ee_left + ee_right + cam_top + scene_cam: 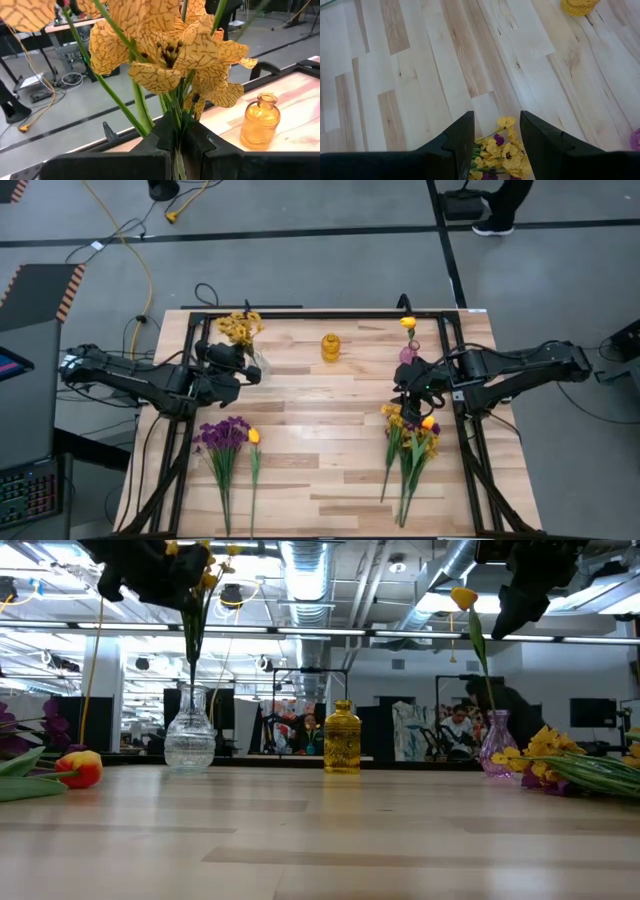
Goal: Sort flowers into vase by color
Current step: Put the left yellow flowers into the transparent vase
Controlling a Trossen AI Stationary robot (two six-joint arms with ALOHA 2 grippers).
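Note:
My left gripper point(176, 136) is shut on a bunch of yellow small-blossom flowers point(170, 50), high above the clear glass vase point(189, 740) at the table's far left point(262, 363). A pink vase point(498, 752) at the far right holds one orange-yellow tulip point(463, 598). My right gripper point(495, 134) hangs open above the blossom ends of a pile of yellow flowers and a tulip point(410, 435) lying flat at the right. A purple bunch point(222, 435) and a tulip point(254, 437) lie flat at the left. My left gripper pinches the yellow bunch's green stems point(174, 114) between its two fingers, just below the blossoms, several stems together. The fingers come level from the table's left, across the stems. The bunch stands nearly upright, and its stems point(192, 650) run down into the clear vase's neck.
A small orange glass vase point(330, 347) stands at the middle of the far edge, between the other two vases. A black frame point(300, 314) runs along the table's edges. The bare wooden middle of the table point(320, 440) lies between the two flower piles.

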